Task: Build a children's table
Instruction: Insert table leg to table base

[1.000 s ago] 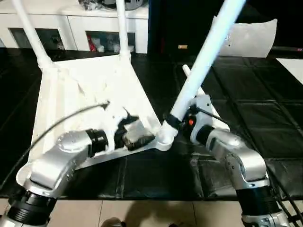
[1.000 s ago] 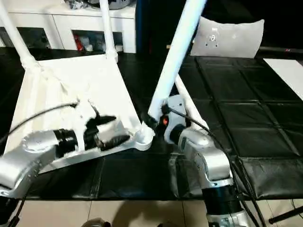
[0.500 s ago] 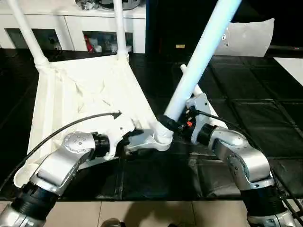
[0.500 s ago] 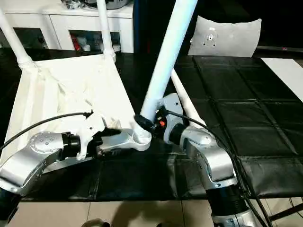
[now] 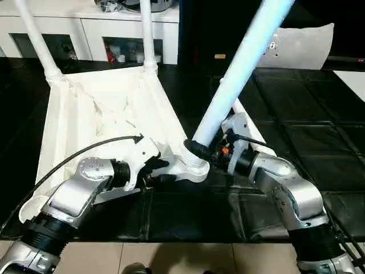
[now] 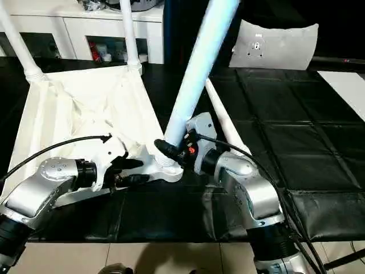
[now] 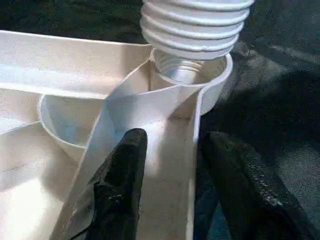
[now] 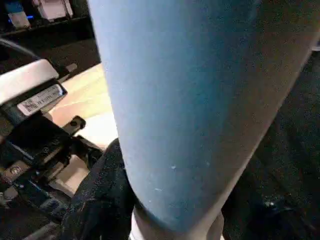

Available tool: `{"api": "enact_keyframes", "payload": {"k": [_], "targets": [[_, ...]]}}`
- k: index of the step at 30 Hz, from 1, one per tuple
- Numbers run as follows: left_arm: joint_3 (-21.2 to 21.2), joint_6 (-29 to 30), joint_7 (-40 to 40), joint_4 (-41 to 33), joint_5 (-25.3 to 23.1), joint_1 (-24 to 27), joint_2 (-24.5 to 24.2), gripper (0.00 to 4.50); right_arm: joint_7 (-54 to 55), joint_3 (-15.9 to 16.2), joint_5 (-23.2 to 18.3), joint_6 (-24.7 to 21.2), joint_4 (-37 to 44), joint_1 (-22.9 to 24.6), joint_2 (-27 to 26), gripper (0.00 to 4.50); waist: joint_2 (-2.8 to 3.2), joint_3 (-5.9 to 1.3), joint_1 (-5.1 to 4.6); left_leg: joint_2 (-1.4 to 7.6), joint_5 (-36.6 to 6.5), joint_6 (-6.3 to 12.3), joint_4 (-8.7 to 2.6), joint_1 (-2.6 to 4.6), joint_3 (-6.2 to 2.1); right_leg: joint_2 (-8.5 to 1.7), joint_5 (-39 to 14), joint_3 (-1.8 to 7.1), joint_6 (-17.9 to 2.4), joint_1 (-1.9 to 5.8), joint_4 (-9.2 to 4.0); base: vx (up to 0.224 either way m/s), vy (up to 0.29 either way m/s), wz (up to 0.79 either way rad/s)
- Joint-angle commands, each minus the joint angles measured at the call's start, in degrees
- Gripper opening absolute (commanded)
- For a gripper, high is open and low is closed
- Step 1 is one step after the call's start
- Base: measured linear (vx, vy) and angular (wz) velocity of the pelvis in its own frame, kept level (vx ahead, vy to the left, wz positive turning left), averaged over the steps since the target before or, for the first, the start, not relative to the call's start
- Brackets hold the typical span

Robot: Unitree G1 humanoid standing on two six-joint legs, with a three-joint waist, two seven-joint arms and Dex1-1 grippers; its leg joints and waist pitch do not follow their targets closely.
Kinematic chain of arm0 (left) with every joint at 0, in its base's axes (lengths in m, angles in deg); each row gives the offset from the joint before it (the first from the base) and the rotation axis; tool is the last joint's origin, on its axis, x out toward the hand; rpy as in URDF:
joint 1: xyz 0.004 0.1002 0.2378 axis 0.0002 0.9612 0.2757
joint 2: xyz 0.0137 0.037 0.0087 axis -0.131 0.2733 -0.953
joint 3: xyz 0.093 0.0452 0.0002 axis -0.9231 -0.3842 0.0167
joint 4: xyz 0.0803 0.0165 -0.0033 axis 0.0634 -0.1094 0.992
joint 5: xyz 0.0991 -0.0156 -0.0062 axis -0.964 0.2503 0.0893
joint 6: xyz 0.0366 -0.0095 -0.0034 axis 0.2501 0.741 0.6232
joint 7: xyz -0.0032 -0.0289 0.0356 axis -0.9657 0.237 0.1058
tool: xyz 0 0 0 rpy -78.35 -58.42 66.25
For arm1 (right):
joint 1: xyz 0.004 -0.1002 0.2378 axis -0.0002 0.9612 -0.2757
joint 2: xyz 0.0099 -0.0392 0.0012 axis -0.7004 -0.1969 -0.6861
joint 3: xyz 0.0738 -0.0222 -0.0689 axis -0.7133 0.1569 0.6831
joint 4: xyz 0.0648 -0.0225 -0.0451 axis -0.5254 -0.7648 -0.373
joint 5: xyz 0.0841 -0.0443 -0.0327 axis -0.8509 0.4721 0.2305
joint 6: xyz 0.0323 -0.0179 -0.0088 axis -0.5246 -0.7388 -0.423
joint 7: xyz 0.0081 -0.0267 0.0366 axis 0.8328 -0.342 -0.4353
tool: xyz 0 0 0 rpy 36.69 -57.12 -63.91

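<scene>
The children's table top (image 5: 97, 108) lies upside down on the black mat, ribbed side up, with two legs (image 5: 35, 34) (image 5: 146, 34) standing in its far corners. My right gripper (image 5: 198, 150) is shut on a third leg (image 5: 239, 68) just above its threaded end (image 7: 195, 25), which hangs tilted right over the near right corner socket (image 7: 200, 75). My left gripper (image 7: 175, 175) straddles the top's near rim beside that socket, one finger (image 7: 120, 180) inside and one outside. It is open, with a gap between the inner finger and the rim wall. Another leg (image 6: 222, 123) lies on the mat behind my right wrist.
A white cabinet with glass doors (image 5: 102, 34) stands along the back. A flat pale board (image 5: 302, 45) leans at the back right. Black padded mat tiles (image 5: 296, 131) spread to the right, and pale floor (image 5: 171, 257) begins at the near edge.
My left gripper has moved from above the ribbed underside down to the near rim by the corner socket, and its fingers have narrowed. The held leg's lower end has shifted slightly left over the socket.
</scene>
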Motion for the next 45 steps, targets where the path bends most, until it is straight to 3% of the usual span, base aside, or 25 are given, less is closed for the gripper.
{"api": "enact_keyframes", "payload": {"k": [1, 8, 23, 26, 36, 45], "targets": [[-0.8, -0.4, -1.1, -0.6, -1.0, 0.1, -0.7, 1.94, -0.3, 0.3, 0.9, 1.0, -0.5, -1.7, 0.6, 1.9, 0.65, -3.83, -0.22, 1.71, -14.7, -2.08, -4.38, 0.85, -0.6, -4.18, -19.3, 2.91, -7.5, 2.47, -4.62, 0.0, 0.0, 0.0], [-2.0, -1.0, -2.8, 0.4, -2.6, 0.0, -2.0, 1.22, -0.4, 0.9, 2.2, 1.3, -1.6, -2.0, 1.2, 1.9, 0.76, -3.81, -0.23, 1.76, -15.1, -2.1, -4.39, 1.0, -0.61, -4.13, -19.4, 2.96, -7.4, 2.39, -4.62, 0.0, 0.0, 0.0], [-2.5, -3.9, -4.6, 3.8, -5.8, -1.2, -2.1, 0.37, -2.4, 3.1, 4.2, 0.3, -5.1, -3.2, 2.5, 1.9, 0.7, -3.77, -0.25, 1.69, -15.5, -1.91, -4.35, 0.96, -0.65, -4.21, -20.5, 2.91, -7.5, 2.45, -4.77, 0.0, 0.0, 0.0], [-3.3, -4.7, -5.3, 4.4, -7.0, -1.6, -2.6, 0.02, -2.0, 3.0, 4.7, 0.7, -6.9, -4.1, 2.1, 1.9, 0.76, -3.75, -0.3, 1.76, -16.1, -2.1, -4.42, 1.06, -0.75, -4.29, -21.4, 2.88, -7.4, 2.37, -4.88, 0.0, 0.0, 0.0], [-3.0, -7.7, -7.8, 5.6, -7.3, -1.7, -2.8, 0.0, -4.5, 4.4, 4.6, -1.8, -10.4, -6.0, 2.1, 1.9, 0.62, -3.92, -0.41, 1.76, -14.8, -2.0, -4.34, 0.95, -0.63, -4.23, -18.0, 2.94, -8.6, 2.62, -4.37, 0.0, 0.0, 0.0], [-2.4, -9.7, -8.0, 6.9, -8.0, -2.0, -2.8, 0.0, -6.0, 5.3, 4.8, -4.2, -10.4, -6.2, 3.8, 1.9, 0.56, -3.69, -0.31, 1.81, -16.5, -2.11, -4.46, 1.15, -0.69, -4.35, -21.6, 2.92, -7.7, 2.43, -4.79, 0.0, 0.0, 0.0]]}}
